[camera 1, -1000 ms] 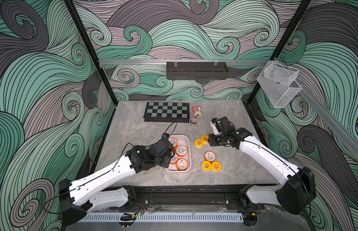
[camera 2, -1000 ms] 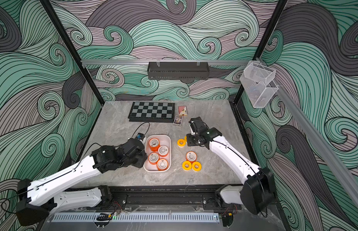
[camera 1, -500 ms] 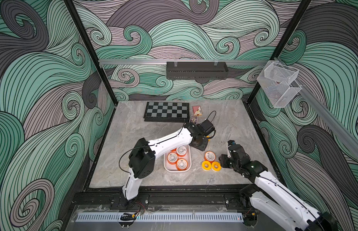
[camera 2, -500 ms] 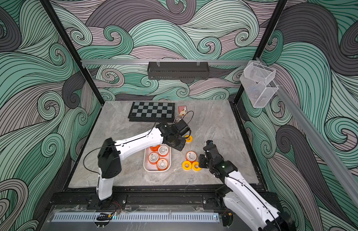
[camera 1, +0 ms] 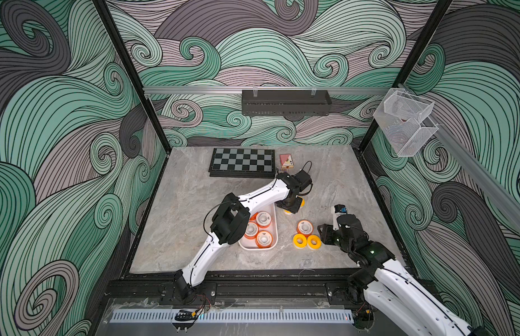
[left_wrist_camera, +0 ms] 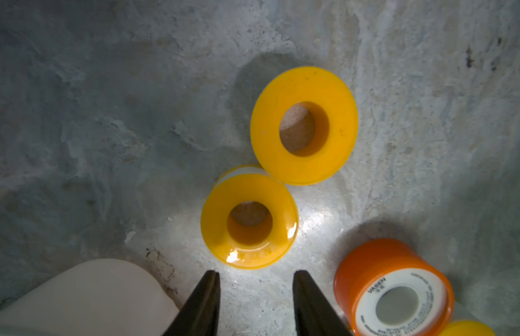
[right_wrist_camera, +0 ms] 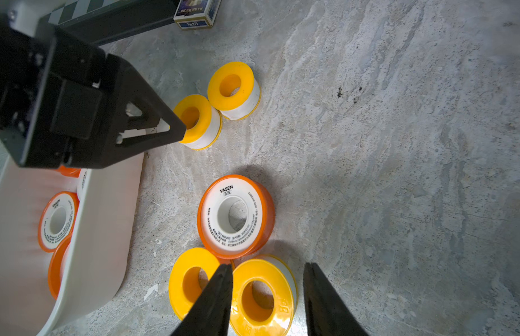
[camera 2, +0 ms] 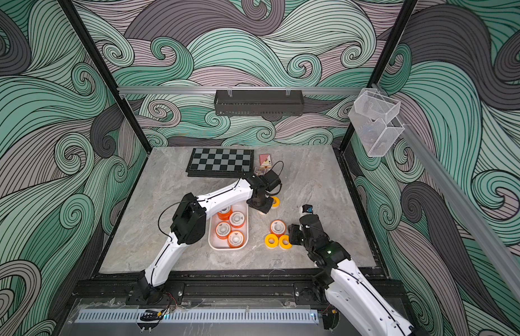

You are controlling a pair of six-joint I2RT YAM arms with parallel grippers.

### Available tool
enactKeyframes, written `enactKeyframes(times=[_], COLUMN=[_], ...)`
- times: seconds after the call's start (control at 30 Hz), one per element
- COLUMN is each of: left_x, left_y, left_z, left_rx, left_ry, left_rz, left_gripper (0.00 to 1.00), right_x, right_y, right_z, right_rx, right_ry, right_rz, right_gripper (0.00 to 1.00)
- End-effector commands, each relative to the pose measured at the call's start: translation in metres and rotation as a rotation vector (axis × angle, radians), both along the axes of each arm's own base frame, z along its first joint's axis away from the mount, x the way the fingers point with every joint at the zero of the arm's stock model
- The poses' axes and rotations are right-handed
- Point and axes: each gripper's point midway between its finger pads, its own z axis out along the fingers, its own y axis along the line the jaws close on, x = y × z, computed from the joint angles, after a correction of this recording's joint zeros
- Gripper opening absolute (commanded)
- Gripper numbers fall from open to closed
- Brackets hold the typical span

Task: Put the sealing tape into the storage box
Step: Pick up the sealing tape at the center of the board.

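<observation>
Ideally we centre our empty, narrowly parted left end effector [left_wrist_camera: 256, 273] on the yellow ring [left_wrist_camera: 213, 227]; right end effector [right_wrist_camera: 269, 265] likewise straddles a second yellow ring [right_wrist_camera: 282, 279].

Worktop [left_wrist_camera: 107, 116]: grey stone-look slab, matt, veined, faintly rough.
4 yellow rings [right_wrist_camera: 238, 69]: smooth glossy plastic flanges, matt white tape wound between.
Orange spool [right_wrist_camera: 263, 209]: smooth plastic, white printed face.
Storage box [right_wrist_camera: 107, 218]: smooth white plastic, soft sheen.
Left claw [left_wrist_camera: 256, 275] fingers [left_wrist_camera: 203, 308]: matt black plastic.
Card pack [right_wrist_camera: 195, 11]: printed card.
</observation>
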Motion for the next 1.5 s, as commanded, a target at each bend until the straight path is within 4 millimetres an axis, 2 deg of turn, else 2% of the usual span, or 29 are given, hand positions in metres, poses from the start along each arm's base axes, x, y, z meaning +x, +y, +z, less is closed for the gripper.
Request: enactKeyframes(times=[0.0, 0.1, 0.17, 0.2, 0.23, 0.27, 0.33, 0.63, 0.97, 1.17, 1.47], left_x=[-0.001, 0.006, 0.011, 0.012, 0.012, 0.011, 0.009, 0.014, 0.021, 0.027, 0.027], left_y=[-0.003, 0.001, 0.003, 0.002, 0.002, 0.0, -0.003, 0.003, 0.002, -0.003, -0.006], left_z=[-0.003, -0.003, 0.0, 0.0, 0.001, 0.001, 0.0, -0.022, -0.034, -0.038, -0.034], left_rx=[0.01, 0.036, 0.041, 0.034, 0.024, 0.014, 0.002, 0.02, 0.019, 0.008, -0.004], left_ry=[0.018, -0.009, -0.024, -0.023, -0.017, -0.008, 0.002, 0.036, 0.035, 0.018, 0.014], left_rz=[-0.045, -0.042, -0.039, -0.038, -0.037, -0.041, -0.05, -0.038, -0.043, -0.047, -0.051], left_gripper=[0.46, 0.48, 0.54, 0.6, 0.76, 0.85, 0.88, 0.86, 0.84, 0.79, 0.66], right_x=[0.002, 0.002, 0.002, 0.002, 0.002, 0.003, 0.003, 0.003, 0.003, 0.003, 0.003], right_y=[0.004, 0.005, 0.006, 0.006, 0.006, 0.007, 0.008, 0.01, 0.011, 0.012, 0.013], right_z=[0.003, 0.003, 0.004, 0.003, 0.003, 0.003, 0.002, 0.002, 0.002, 0.003, 0.003], right_rx=[0.023, 0.025, 0.025, 0.024, 0.022, 0.023, 0.021, 0.01, 0.003, 0.0, -0.004], right_ry=[-0.024, -0.029, -0.033, -0.031, -0.029, -0.028, -0.024, -0.025, -0.03, -0.035, -0.037], right_rz=[0.014, 0.016, 0.02, 0.021, 0.021, 0.024, 0.028, 0.036, 0.042, 0.049, 0.054], right_gripper=[0.44, 0.44, 0.44, 0.44, 0.44, 0.44, 0.44, 0.44, 0.44, 0.44, 0.45])
